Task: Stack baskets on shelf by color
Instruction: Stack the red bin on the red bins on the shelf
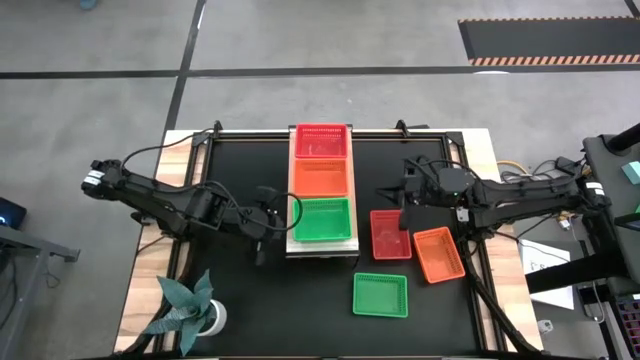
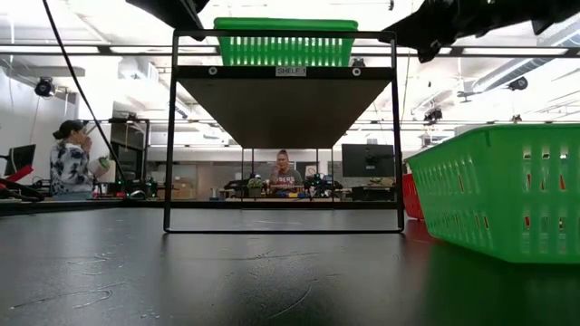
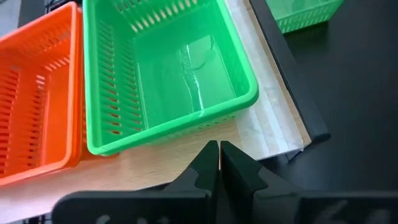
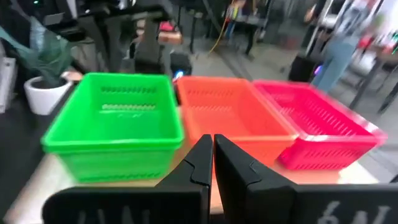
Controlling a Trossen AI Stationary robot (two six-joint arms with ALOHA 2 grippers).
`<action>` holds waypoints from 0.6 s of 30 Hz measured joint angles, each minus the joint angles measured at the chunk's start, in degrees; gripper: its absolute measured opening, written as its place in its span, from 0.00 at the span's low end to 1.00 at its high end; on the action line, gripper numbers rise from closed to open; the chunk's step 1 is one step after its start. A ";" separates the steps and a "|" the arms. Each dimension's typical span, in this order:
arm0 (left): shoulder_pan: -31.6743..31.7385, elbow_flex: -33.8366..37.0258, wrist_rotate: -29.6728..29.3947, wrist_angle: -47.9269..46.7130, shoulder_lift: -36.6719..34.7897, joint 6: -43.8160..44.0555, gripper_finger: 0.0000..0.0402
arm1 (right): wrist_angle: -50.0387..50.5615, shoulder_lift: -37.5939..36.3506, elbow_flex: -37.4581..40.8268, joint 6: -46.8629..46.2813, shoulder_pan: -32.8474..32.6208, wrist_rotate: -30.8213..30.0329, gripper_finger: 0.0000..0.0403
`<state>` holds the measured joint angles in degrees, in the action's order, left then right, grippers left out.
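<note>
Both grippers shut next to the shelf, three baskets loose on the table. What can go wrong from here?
1. The shut left gripper sits close beside the green mesh basket on the light-wood shelf; a swing might nudge it.
2. The right gripper hangs near the loose crimson mesh basket, which touches the loose orange mesh basket; grasping one may drag the other.

shelf (image 1: 322,245): pink, orange, green baskets | table (image 1: 250,300): three baskets, plant (image 1: 190,305)

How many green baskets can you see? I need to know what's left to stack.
2 visible: one green basket on the shelf at its near end, beside the orange stack; one loose green basket on the black tabletop, nearest the front edge. No more are nested inside the shelf one.
</note>
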<state>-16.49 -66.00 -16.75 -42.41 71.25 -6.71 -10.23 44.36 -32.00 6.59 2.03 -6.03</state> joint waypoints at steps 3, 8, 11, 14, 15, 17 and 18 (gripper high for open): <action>-0.02 0.00 -0.01 0.28 -0.15 -3.60 0.00 | 3.65 0.00 -1.48 -3.95 -2.16 0.03 0.02; 0.00 0.00 -0.03 0.65 -0.48 -10.78 0.00 | 8.38 0.00 -1.96 -10.73 -6.56 0.00 0.02; -0.01 0.29 -0.02 1.09 -1.15 -14.24 0.00 | 10.39 0.00 -2.31 -15.69 -9.30 -0.36 0.02; 0.00 1.60 -0.03 2.43 -2.56 -16.83 0.00 | 11.11 0.00 -2.32 -19.71 -12.02 -2.89 0.02; 0.04 2.38 -0.03 3.27 -3.19 -17.56 0.00 | 11.18 0.00 -2.32 -20.87 -12.79 -3.85 0.02; 0.08 4.46 -0.03 5.45 -4.87 -18.82 0.00 | 11.32 0.00 -2.32 -22.88 -14.05 -5.41 0.02; 0.13 5.57 -0.05 6.26 -5.81 -19.31 0.00 | 11.39 0.00 -2.32 -23.89 -14.57 -6.23 0.02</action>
<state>-16.36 -60.43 -16.80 -36.16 65.44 -26.02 1.16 44.36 -34.33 -17.30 -12.54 -12.26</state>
